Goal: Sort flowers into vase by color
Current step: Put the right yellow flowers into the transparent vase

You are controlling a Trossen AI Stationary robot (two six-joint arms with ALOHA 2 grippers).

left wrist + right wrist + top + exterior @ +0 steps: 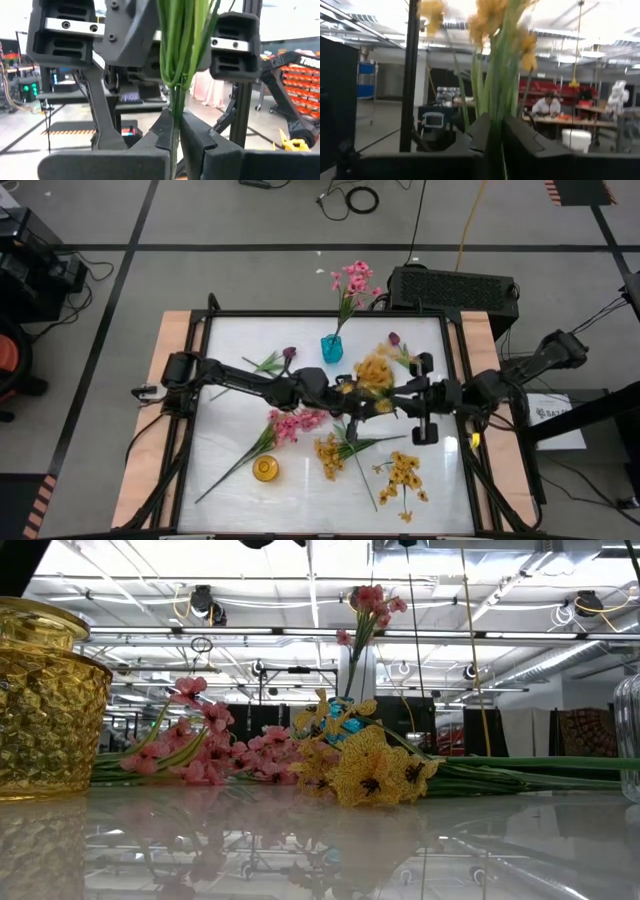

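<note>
Only a little legible text anywhere.

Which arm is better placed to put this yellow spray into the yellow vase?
Probably the left. Both the left gripper and the right gripper have their fingers shut on the yellow spray at mid-table, but the yellow vase stands on the left arm's half, farther from the right arm's base.

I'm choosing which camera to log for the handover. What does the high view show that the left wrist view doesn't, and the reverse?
Only the high view shows the small blue glass vase holding a pink blossom spray, the round yellow glass vase, and both arms meeting mid-table. Only the left wrist view shows the left gripper with its jaws clamped on green stems. Both show that held yellow blossom spray.
</note>
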